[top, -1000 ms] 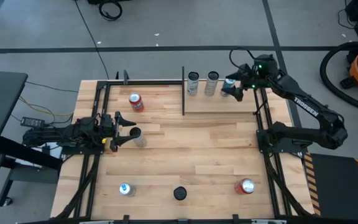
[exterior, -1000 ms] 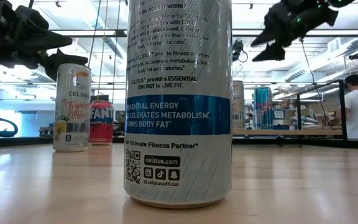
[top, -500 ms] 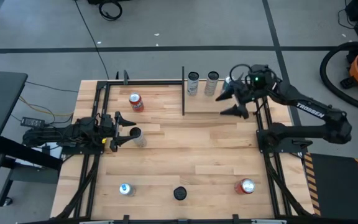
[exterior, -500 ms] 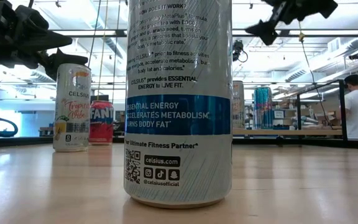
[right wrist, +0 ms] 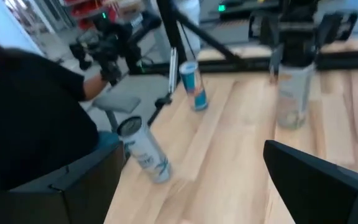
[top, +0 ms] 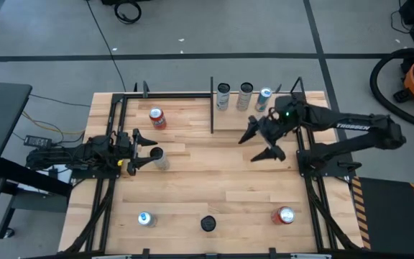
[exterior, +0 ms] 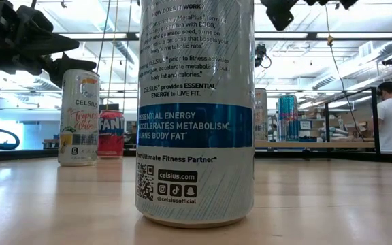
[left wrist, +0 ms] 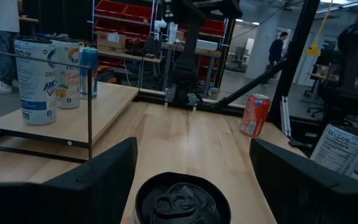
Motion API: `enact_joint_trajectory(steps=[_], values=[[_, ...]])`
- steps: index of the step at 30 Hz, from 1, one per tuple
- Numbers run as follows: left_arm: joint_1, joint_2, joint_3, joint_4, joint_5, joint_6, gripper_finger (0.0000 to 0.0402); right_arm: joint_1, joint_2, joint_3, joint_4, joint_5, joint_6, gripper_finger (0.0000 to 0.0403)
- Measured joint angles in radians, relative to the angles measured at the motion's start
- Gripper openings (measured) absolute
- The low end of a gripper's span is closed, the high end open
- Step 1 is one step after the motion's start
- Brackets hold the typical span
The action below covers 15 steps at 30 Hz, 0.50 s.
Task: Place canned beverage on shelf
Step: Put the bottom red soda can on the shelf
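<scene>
Slim white-and-silver aluminium beverage can [top: 161, 160] standing upright on the planked wooden tabletop [top: 221, 180], left of centre, well apart from the pale wood shelf panel edged with thin black rods [top: 254, 121] at the far right. Already lined along that shelf: three tall cans [top: 245, 96]. Left gripper [top: 146, 149] reaching in level from the table's left edge, jaws parted to either side of the can with a little clearance visible in the left wrist view, so nothing gripped yet. Right gripper [top: 257, 146] hanging over the table just in front of the shelf, spread wide, empty. Likely handling: unopened by the look of the intact pull tab, so probably full and fairly heavy for its size; thin wall, stiff while sealed but easily dented if pinched hard; smooth, possibly slick surface; tall and narrow, hence quick to topple if nudged high up. Best taken across the straight cylindrical body around mid-height, squarely on opposite sides, with moderate squeeze. Best kept vertical in transit and set down flat beside the others.
</scene>
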<state>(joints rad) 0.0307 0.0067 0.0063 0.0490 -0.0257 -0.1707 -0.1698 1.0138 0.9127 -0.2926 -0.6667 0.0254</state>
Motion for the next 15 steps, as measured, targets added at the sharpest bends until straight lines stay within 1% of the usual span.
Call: enact_joint_trajectory(steps=[3,6,10,15], values=[[0.0,0.0,0.0,0.0,0.0,0.0,0.0314,0.075,0.009,0.0,-0.044,0.106,0.04,0.0394],[0.0,0.0,0.0,-0.001,0.0,0.0,0.0314,0.147,0.006,0.0,-0.119,0.205,0.128,0.0394],[0.0,0.0,0.0,-0.001,0.0,0.0,0.0314,0.239,-0.007,0.0,-0.188,0.287,0.287,0.0394],[0.0,0.0,0.0,-0.001,0.0,0.003,0.0314,0.354,-0.014,0.0,-0.255,0.352,0.472,0.0394]])
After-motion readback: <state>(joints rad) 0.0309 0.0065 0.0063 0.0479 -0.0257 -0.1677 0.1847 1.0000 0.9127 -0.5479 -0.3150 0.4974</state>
